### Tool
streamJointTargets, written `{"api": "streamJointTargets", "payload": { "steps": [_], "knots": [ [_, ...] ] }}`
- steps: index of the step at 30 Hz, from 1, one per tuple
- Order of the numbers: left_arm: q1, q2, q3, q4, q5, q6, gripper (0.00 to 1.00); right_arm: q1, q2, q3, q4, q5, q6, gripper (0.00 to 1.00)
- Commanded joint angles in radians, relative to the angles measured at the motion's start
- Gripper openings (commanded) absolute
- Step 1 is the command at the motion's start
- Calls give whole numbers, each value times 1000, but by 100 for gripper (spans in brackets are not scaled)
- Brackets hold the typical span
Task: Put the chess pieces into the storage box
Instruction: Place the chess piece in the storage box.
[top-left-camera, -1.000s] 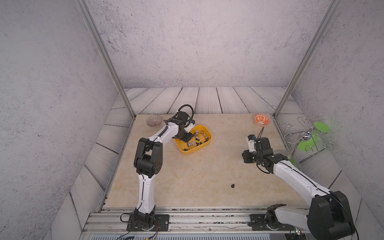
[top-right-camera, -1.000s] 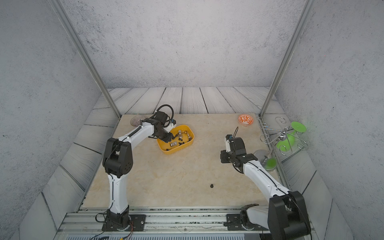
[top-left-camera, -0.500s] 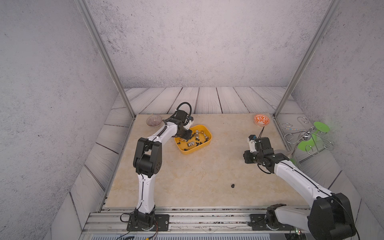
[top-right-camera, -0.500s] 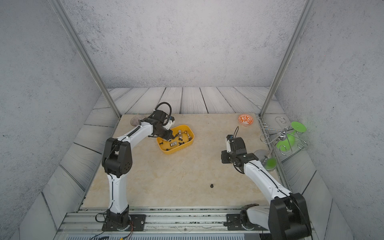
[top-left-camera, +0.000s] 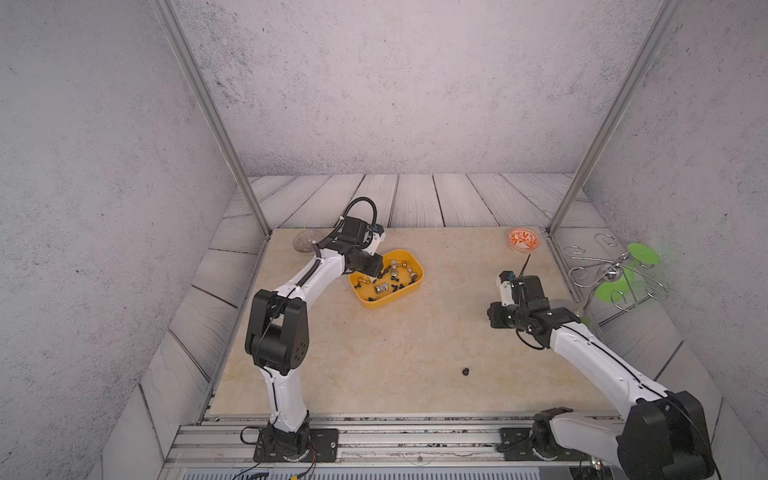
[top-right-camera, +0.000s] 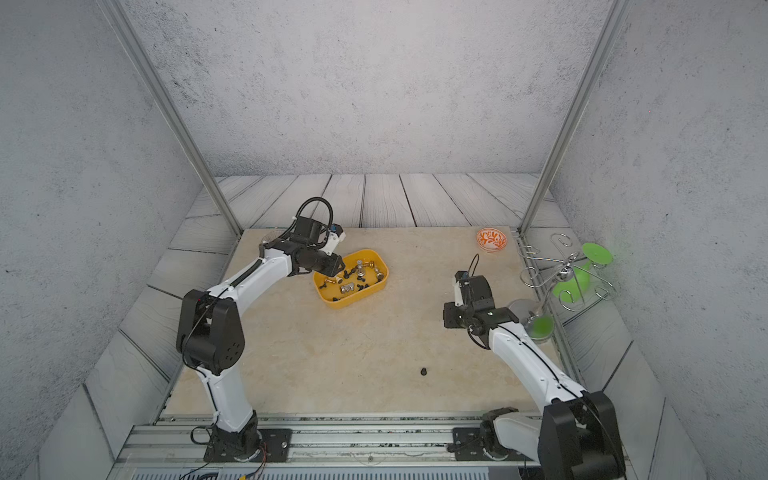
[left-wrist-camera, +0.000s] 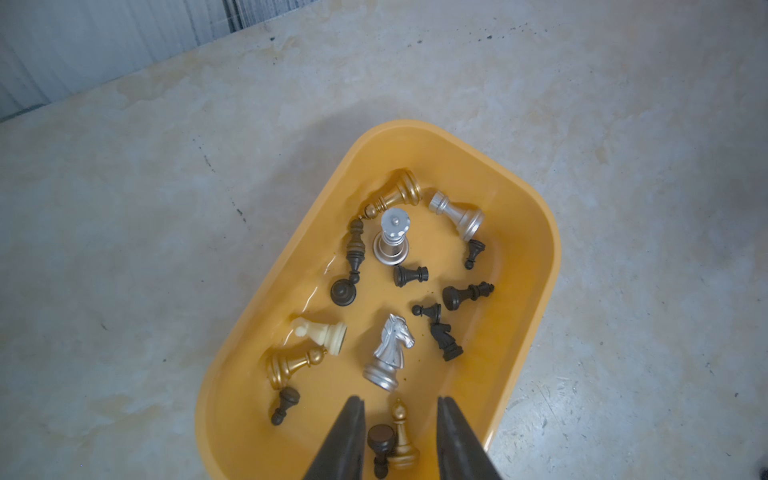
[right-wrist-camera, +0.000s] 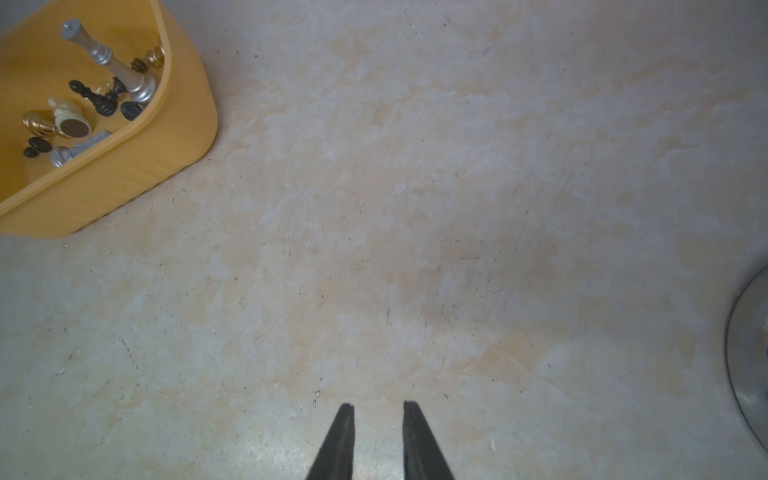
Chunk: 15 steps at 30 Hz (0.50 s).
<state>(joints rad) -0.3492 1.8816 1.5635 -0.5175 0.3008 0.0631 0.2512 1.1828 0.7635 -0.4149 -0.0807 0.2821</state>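
The yellow storage box (top-left-camera: 386, 305) (top-right-camera: 353, 302) sits left of centre on the table, holding several chess pieces (top-left-camera: 390, 276) in gold, silver, cream and black. My left gripper (top-left-camera: 378, 273) (left-wrist-camera: 399, 405) hangs open over the box's near-left end. A black pawn (left-wrist-camera: 380, 440) and a gold pawn (left-wrist-camera: 402, 444) lie on the box floor between its fingers, not gripped. One black piece (top-left-camera: 466, 371) (top-right-camera: 424, 371) lies alone on the table toward the front. My right gripper (top-left-camera: 494, 316) (right-wrist-camera: 378, 405) hovers low over bare table at the right, its jaws slightly apart and empty.
An orange-patterned bowl (top-left-camera: 523, 240) stands at the back right and a clear ribbed bowl (top-left-camera: 306, 241) at the back left behind my left arm. A wire rack (top-left-camera: 615, 274) with green glasses stands off the table's right edge. Metal posts rise at both back corners.
My left gripper's jaws have parted over the box. The right arm has hardly moved.
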Motion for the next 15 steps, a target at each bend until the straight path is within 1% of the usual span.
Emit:
{"api": "streamJointTargets", "payload": {
  "steps": [1, 9, 15],
  "knots": [
    [4, -42, -37, 18, 36, -20, 33, -2, -57, -42, -21, -33, 44, 23],
    [3, -139, -175, 39, 48, -31, 33, 7, -64, -93, -35, -85, 87, 24],
    [1, -176, -249, 53, 71, -58, 33, 65, -87, -113, -72, -74, 136, 24]
  ]
}}
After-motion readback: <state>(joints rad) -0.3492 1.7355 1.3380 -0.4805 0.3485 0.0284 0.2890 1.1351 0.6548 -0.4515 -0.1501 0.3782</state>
